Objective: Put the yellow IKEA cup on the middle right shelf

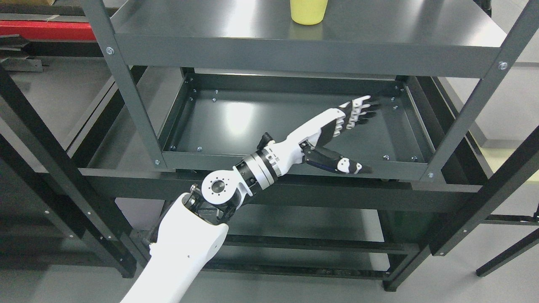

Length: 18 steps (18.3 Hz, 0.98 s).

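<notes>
The yellow cup (pixel 308 11) stands upright on the upper shelf (pixel 379 29) of the dark metal rack, near the top edge of the head view; only its lower body shows, and nothing touches it. The left hand (pixel 343 130) reaches over the tray-like shelf (pixel 236 122) one level below, toward that shelf's right side, well apart from the cup. Its fingers (pixel 358 111) are extended and lie loosely side by side, the thumb (pixel 341 164) is splayed away beneath them, and the hand holds nothing. The right arm is not in view. Judged from this layout, the cup already rests on a shelf and the hand is empty, so the step in hand is either a release just completed or an approach not yet made; the frame does not settle which. If the cup is still to be moved, the next move calls for raising the hand clear of the upper shelf's front edge before closing on the cup.
</notes>
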Tool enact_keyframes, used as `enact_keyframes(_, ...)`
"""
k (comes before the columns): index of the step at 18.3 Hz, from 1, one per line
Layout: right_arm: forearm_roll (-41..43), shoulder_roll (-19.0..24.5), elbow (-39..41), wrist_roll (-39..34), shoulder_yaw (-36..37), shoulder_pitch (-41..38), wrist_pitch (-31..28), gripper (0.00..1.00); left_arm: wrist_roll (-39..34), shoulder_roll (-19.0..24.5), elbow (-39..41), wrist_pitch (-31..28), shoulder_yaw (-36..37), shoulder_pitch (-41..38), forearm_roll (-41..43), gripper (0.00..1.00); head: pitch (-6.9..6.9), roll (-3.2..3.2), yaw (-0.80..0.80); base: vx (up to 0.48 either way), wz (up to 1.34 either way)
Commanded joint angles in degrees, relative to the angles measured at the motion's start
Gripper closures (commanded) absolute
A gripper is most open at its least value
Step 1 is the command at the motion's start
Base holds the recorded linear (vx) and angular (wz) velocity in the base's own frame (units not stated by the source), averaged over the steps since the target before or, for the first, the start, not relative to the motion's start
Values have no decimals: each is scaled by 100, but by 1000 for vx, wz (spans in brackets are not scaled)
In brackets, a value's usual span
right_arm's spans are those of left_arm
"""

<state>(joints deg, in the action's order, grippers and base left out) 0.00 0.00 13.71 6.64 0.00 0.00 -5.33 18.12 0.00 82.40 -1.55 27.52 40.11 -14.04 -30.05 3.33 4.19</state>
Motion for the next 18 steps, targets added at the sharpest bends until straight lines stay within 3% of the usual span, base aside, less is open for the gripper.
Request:
enact_keyframes(1,141,-100,0,4,-97,-79,-3,1,-1003,100,-549,391,-1431,-758,498,1,0,0,0,0,0)
enact_keyframes(4,141,-100,0,4,-97,-79,-3,1,-1012,100,-340,936,-1925,-1178,1094,1,0,0,0,0,0)
enact_keyframes(9,141,-100,0,4,-97,-79,-3,1,-1021,100,627,867,-2198,-2050,1184,1,0,0,0,0,0)
enact_keyframes(13,141,-100,0,4,-97,-79,-3,1,-1003,100,865,814,-2769,-2165,1184,1,0,0,0,0,0)
enact_keyframes(18,141,-100,0,4,-97,-79,-3,1,-1047,100,1226,683,-2752,-2403,1184,1,0,0,0,0,0)
